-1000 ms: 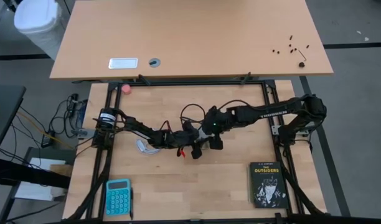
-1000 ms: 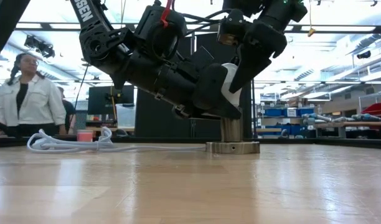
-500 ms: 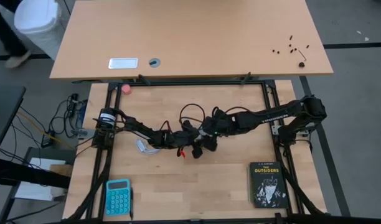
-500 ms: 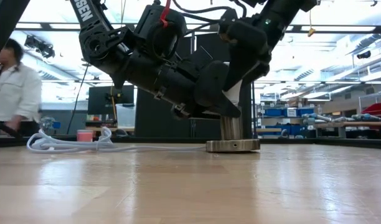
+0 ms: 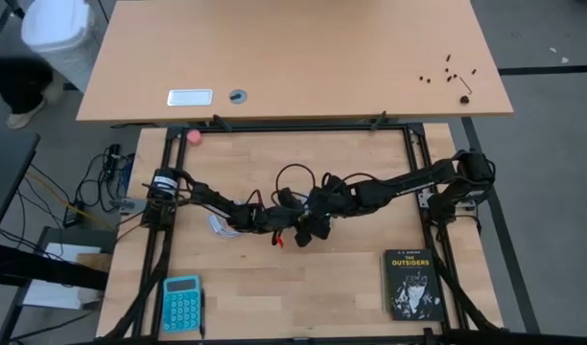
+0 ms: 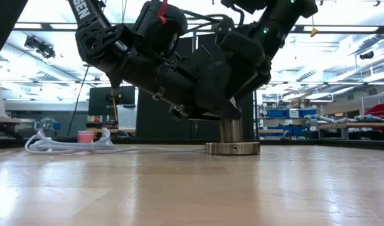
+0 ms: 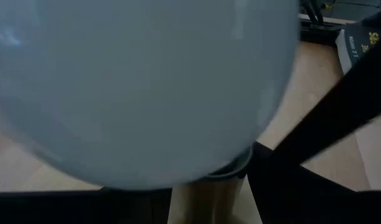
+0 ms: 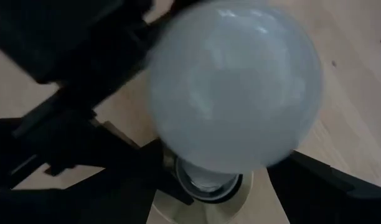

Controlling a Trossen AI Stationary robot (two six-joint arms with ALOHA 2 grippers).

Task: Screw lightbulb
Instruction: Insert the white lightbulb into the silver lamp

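At mid-table the lightbulb (image 8: 234, 93) stands upright with its neck seated in the metallic socket (image 6: 233, 139), whose white cord (image 6: 73, 144) trails away across the wooden table (image 6: 179, 188). The left gripper (image 5: 286, 226) is clamped low on the socket's stem beneath the globe. The right gripper (image 5: 311, 220) has its fingers spread around the globe, one on either side; actual contact with the glass cannot be confirmed.

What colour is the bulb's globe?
Frosted white, on the round pear-shaped glass lightbulb; the right wrist view shows it best.
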